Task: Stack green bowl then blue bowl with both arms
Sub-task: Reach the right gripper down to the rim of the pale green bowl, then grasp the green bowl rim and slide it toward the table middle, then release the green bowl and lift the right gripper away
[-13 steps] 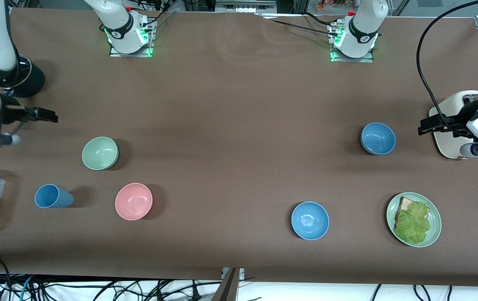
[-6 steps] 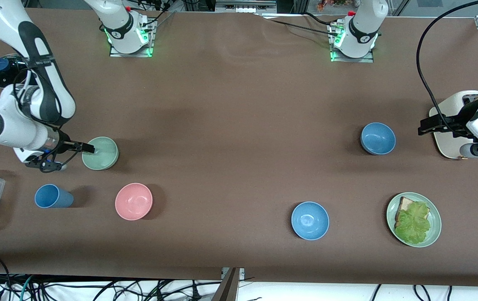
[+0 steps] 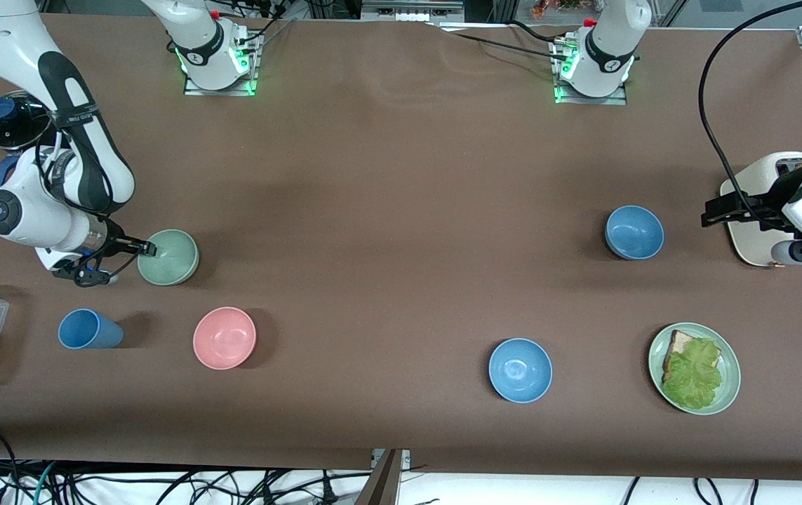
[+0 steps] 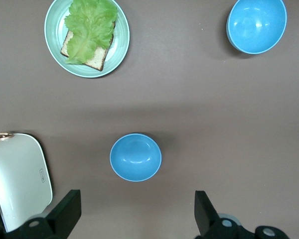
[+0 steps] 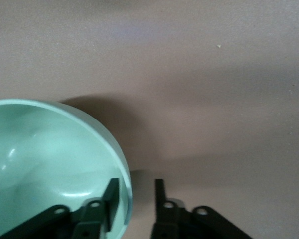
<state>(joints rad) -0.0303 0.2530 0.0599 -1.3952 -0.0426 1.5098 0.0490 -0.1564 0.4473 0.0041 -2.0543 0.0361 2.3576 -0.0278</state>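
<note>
Only right wrist view: right gripper point(image 5: 134, 199) straddles green bowl point(image 5: 45, 164) rim.

My right gripper point(image 3: 142, 247) straddles the rim of the green bowl point(image 3: 170, 257), one finger inside and one outside, with bare table point(image 3: 386, 210) open past the bowl toward the middle. The pink bowl point(image 3: 224, 337) and blue cup point(image 3: 88, 330) stand near it, toward the front camera. My left gripper point(image 3: 713, 212) hangs spread wide, with clear tabletop between it and the blue bowl point(image 4: 135, 157); a white appliance point(image 4: 17, 174) sits just beside its fingers.
</note>
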